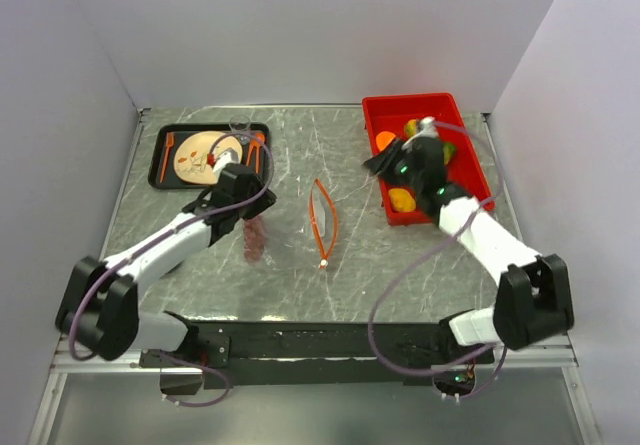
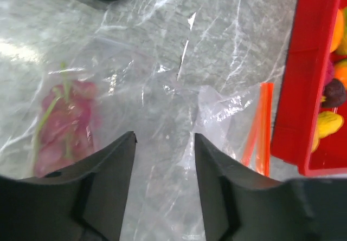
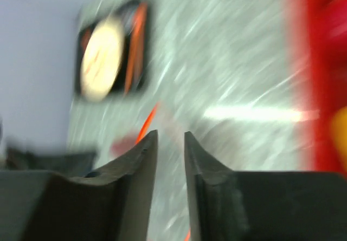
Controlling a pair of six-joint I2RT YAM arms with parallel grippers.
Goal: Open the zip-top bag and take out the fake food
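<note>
left hand (image 2: 164, 139) held released over zip-top bag (image 2: 162, 78), right hand (image 3: 171, 136) barely parted, empty, at edge of red bin (image 2: 293, 78)

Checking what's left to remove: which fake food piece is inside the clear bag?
The pinkish grape bunch, lying within the zip-top bag on the table; the yellow, orange and purple fruits sit in the red bin.

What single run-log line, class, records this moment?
left tool: open over bag | right tool: open, empty, at bin | grapes: in bag | fruit: in bin
</note>
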